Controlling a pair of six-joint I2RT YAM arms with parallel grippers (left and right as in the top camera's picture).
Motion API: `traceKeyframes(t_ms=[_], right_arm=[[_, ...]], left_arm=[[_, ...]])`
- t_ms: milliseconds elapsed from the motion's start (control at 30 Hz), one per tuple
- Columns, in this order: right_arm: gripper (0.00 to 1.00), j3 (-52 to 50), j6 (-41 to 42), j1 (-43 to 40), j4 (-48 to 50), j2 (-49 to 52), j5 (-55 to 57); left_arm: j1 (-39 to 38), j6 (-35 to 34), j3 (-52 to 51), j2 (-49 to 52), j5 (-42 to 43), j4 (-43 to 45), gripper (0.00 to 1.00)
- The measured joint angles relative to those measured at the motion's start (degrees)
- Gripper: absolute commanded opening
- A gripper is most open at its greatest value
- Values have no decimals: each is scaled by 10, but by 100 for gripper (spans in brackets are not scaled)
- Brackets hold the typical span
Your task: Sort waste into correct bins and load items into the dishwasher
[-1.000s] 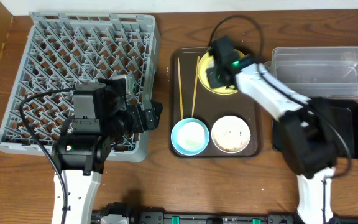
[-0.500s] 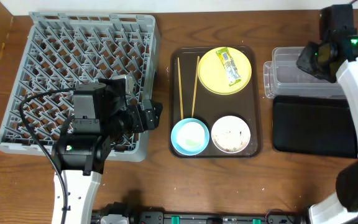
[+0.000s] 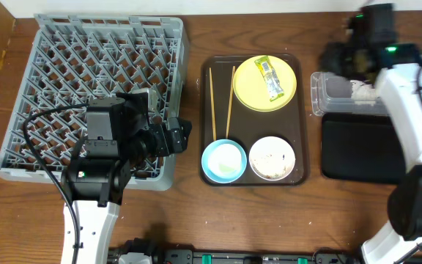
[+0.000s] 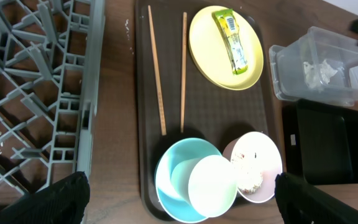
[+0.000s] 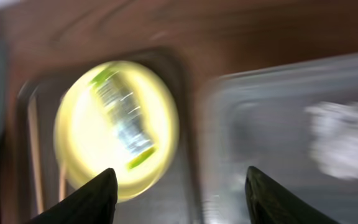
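Note:
My right gripper (image 3: 337, 57) hovers by the left end of the clear tub (image 3: 387, 73), open and empty (image 5: 180, 171); its view is blurred. A crumpled white tissue (image 3: 363, 91) lies in the tub (image 5: 278, 124). The black bin tray (image 3: 361, 150) sits in front of the tub. The yellow-green wrapper (image 3: 269, 77) rests on the yellow plate (image 3: 255, 92). Two chopsticks (image 3: 212, 103) lie left of the plate. A white cup (image 4: 212, 185) stands in the light blue bowl (image 3: 223, 161). Rice scraps (image 4: 247, 169) fill the white bowl (image 3: 272, 158). My left gripper (image 3: 178, 136) stays open by the grey dish rack (image 3: 101, 66).
A dark brown serving tray (image 3: 251, 121) holds the plate, chopsticks and both bowls between the rack and the bins. The left arm's body overlaps the rack's front right corner. Bare wooden table shows along the front edge.
The right arm swung from the yellow plate over to the clear tub and its jaws opened. The white tissue now lies in the tub. The left arm has not moved.

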Motion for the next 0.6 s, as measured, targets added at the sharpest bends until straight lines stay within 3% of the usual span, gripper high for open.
traceKeyframes(t_ms=[67, 100, 133, 400, 500, 600], right_arm=[[68, 0, -31, 54, 6, 2, 3], [77, 0, -41, 78, 12, 6, 10], [78, 0, -53, 115, 25, 16, 26], [76, 3, -78, 190, 135, 164, 127], [61, 2, -80, 185, 163, 206, 146], [26, 2, -76, 179, 170, 225, 164]], left_arm=[[0, 0, 0, 0, 0, 0, 96], [0, 0, 0, 0, 0, 0, 96], [0, 0, 0, 0, 0, 0, 96], [0, 0, 0, 0, 0, 0, 96], [0, 0, 0, 0, 0, 0, 96], [0, 0, 0, 0, 0, 0, 96]])
